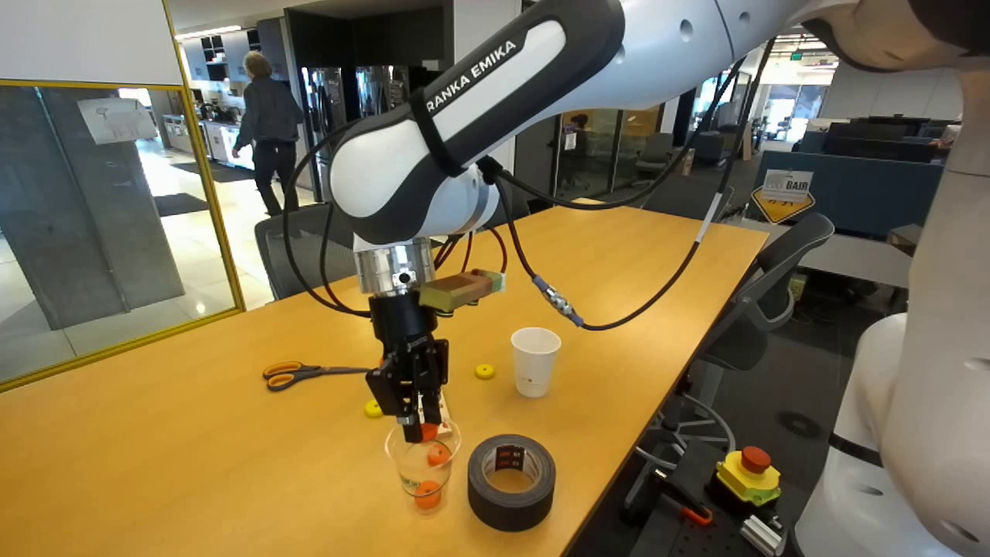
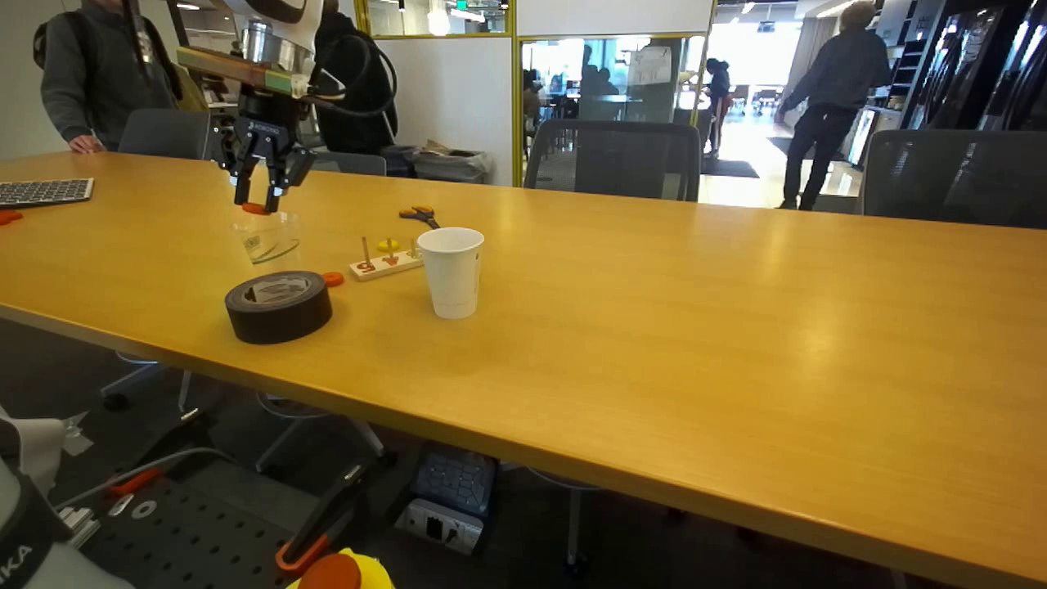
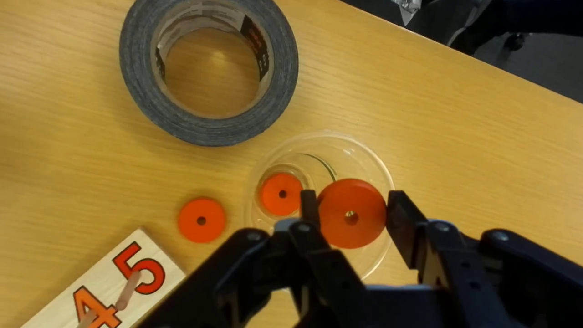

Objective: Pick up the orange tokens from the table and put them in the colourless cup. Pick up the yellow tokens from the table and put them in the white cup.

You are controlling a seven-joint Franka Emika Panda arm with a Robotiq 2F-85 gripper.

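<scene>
Hovering at the mouth of the clear cup (image 1: 423, 466), the hand (image 2: 257, 202) was letting go of an orange token (image 3: 346, 200), its fingertips (image 3: 310, 205) opening at opposite edges of the disc! Down on the cup's bottom, seen from above in the wrist view, lay a second orange token (image 3: 273, 196). And outside, a third orange token (image 3: 202, 208) sat flat on the counter (image 2: 736, 327), between that cup and a pegged number board (image 3: 107, 282) (a red 5 and an orange 4 on show, folks). Just beside the cup was the black tape roll (image 1: 506, 507), lying flat. Over to the white cup (image 1: 535, 363), upright and well apart from the clear one! Near it lay a yellow token (image 1: 484, 374), while another yellow token (image 1: 373, 408) showed past the hand in an exterior view, close to the orange-handled scissors (image 1: 288, 374).
</scene>
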